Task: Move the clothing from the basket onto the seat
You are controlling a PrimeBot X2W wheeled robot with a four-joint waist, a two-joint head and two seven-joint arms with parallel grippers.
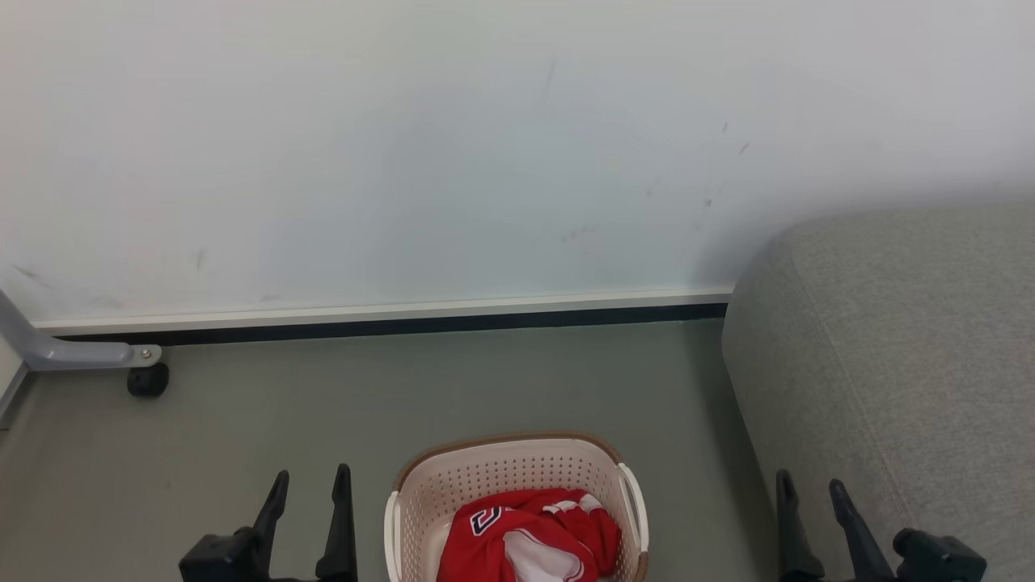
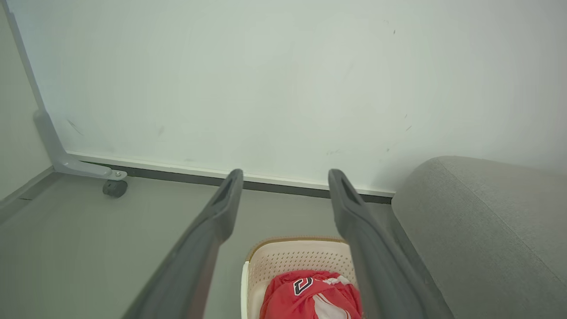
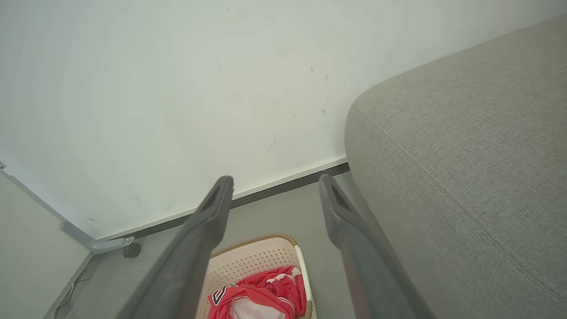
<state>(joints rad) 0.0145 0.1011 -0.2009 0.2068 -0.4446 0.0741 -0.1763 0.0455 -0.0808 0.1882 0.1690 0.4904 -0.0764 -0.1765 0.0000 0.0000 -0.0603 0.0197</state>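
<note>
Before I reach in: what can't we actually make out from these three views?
- Basket: near half cut off by the head view's bottom edge.
- Clothing: bunched, so number of garments unclear; lettering partly folded under.
- Seat: runs off every view's right edge; extent unknown.
- Left gripper and right gripper: open, bases cut off below.

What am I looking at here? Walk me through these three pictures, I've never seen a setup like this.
A two-armed robot, seen through its own cameras. The head view looks down at the floor: the left gripper at lower left, the right gripper at lower right, both with jaws open and holding nothing. Between them stands a cream basket with red clothing crumpled inside. The grey seat is at the right, against a white wall. The other two pictures come from wrist cameras looking along each gripper's dark fingers toward the same basket.
</note>
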